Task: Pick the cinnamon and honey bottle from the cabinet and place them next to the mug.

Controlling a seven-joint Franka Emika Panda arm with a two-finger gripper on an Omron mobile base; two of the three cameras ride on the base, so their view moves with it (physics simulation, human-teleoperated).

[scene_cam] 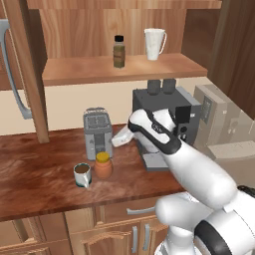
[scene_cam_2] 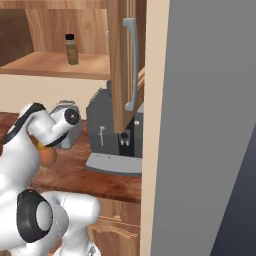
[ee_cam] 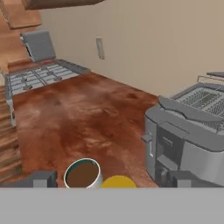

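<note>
Open pincer (ee_cam: 111,179) above honey bottle (scene_cam: 103,165), mug (scene_cam: 82,175) beside it, toaster (scene_cam: 97,130) behind, cinnamon (scene_cam: 118,51) shelved beside white cup (scene_cam: 154,44)

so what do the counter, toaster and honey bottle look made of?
Counter: polished reddish-brown wood, with mottled grain and sheen. Toaster: likely brushed metal, grey with soft highlights. Honey bottle: orange-brown, glass or plastic, can't tell; matte yellow lid.

White arm bent forward and low, fingers (ee_cam: 43,178) spread wide, empty.
</note>
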